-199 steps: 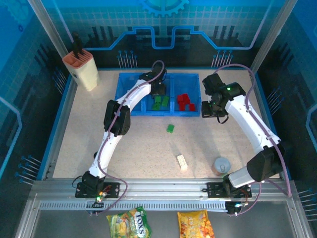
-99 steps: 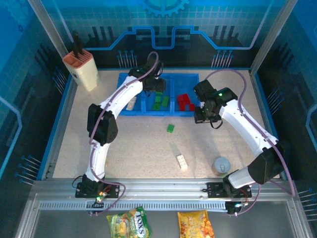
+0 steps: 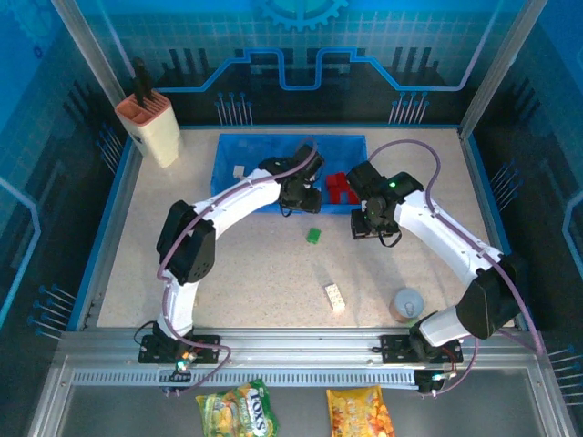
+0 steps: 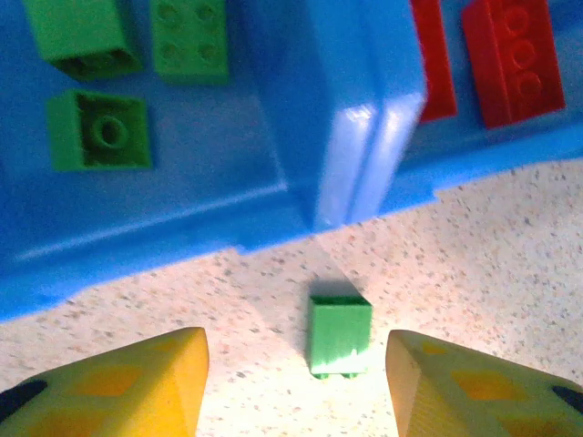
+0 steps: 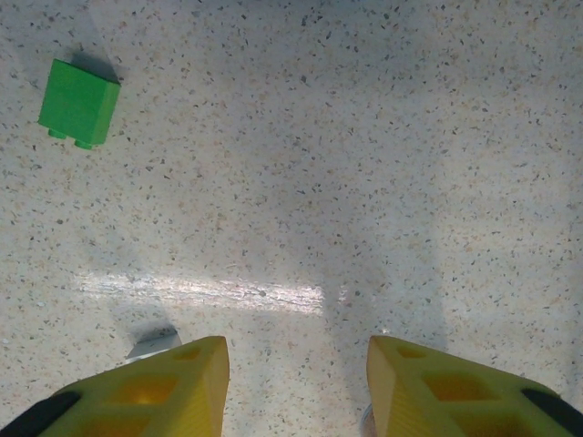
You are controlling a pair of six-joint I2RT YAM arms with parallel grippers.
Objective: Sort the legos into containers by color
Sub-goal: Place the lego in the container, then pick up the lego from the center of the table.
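Your blue tray [image 3: 246, 138] holds two cream bricks [image 3: 239, 170] in its left compartment, three green bricks [image 4: 98, 130] in the middle one and red bricks [image 4: 515, 59] in the right. A loose green brick [image 4: 339, 335] lies on the table [image 3: 228, 264] just outside the tray's front wall, ahead of your left gripper [image 4: 296, 382], whose fingers are spread. Your right gripper [image 5: 296, 387] hangs over bare tabletop with its fingers apart. A loose cream brick [image 3: 334, 298] lies nearer the arm bases.

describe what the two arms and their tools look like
The left arm and right arm have white links, black joints and a thin purplish cable looping alongside. The left tool and right tool each have two yellow wedge-shaped fingers with dark insets.
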